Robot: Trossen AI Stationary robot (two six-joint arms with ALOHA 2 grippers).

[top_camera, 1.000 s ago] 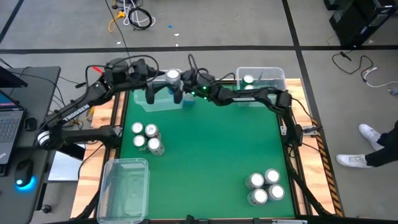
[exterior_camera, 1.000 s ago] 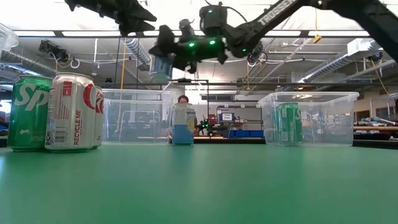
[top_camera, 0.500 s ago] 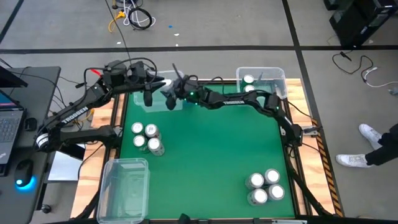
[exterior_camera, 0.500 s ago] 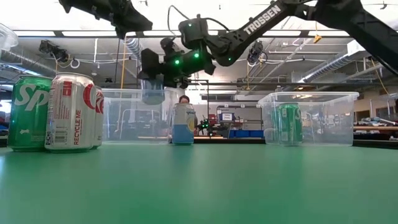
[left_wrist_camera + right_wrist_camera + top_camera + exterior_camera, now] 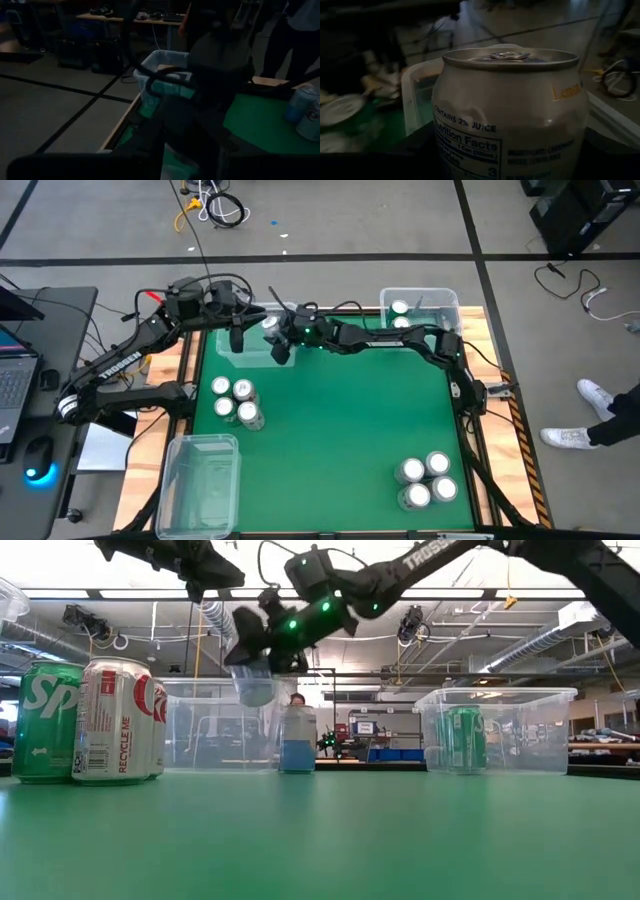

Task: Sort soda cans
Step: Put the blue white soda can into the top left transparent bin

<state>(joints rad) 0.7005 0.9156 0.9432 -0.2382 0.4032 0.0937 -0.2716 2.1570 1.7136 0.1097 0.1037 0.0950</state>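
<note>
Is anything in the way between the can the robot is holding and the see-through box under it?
Nothing visible blocks it. The right end effector holds the can in the air over the clear bin at the table's far edge. Only open air shows below the can.

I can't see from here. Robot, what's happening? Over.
Right gripper holds can above far-left bin. Left gripper beside it, empty. Nothing blocking.

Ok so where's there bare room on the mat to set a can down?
Free: the green mat between the left can cluster and the right can cluster. Crowded: the far edge, where the right gripper holds a can over the far-left bin.
</note>
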